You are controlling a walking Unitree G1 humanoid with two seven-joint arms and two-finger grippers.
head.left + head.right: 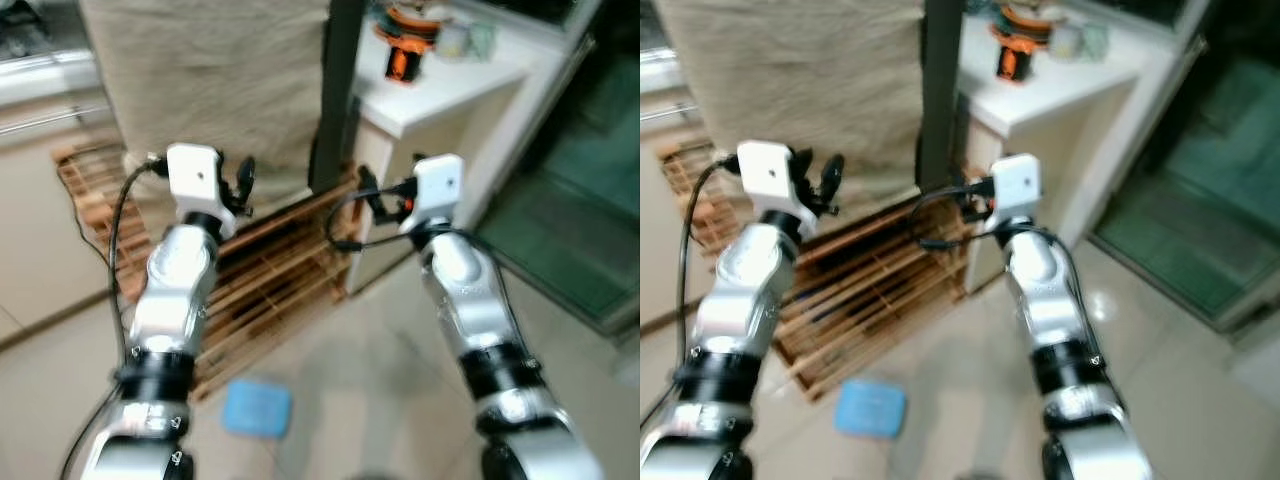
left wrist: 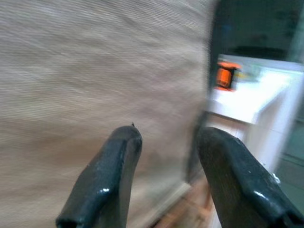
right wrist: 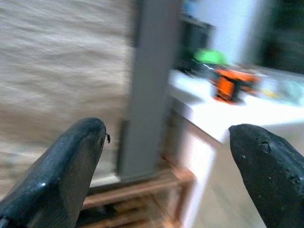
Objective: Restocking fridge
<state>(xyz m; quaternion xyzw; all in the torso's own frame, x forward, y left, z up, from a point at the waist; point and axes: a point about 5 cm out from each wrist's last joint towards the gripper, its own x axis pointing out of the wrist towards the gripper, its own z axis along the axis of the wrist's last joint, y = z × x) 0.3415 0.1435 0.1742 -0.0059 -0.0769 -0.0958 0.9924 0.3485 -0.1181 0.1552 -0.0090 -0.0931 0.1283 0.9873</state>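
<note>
We face a tall beige cloth-covered bulk (image 1: 215, 90) with a dark post (image 1: 338, 90) at its right edge; whether this is the fridge we cannot tell, and no door or handle shows; a wooden slat rack (image 1: 265, 280) sits on the floor at its foot, and a white counter (image 1: 450, 85) stands to the right of the post. On the counter's top, near its back edge, stands an orange and black item (image 1: 405, 45), blurred, perhaps a jar or small appliance; beside it a pale cup-like thing (image 1: 452, 40); the right wrist view adds something green (image 3: 209, 57) behind the orange one. A blue pad (image 1: 257, 408) lies on the floor tiles between our 2 arms.

The left gripper (image 2: 166, 156) is raised before the cloth, its 2 fingers parted and empty; the right gripper (image 3: 166, 156) points toward the post and counter edge, spread wide, empty too.

We judge the stock to be the counter items; the orange one looks rigid and light, possibly smooth-sided, so we would take it around the body low down, from the counter's front edge, with a firm squeeze.
</note>
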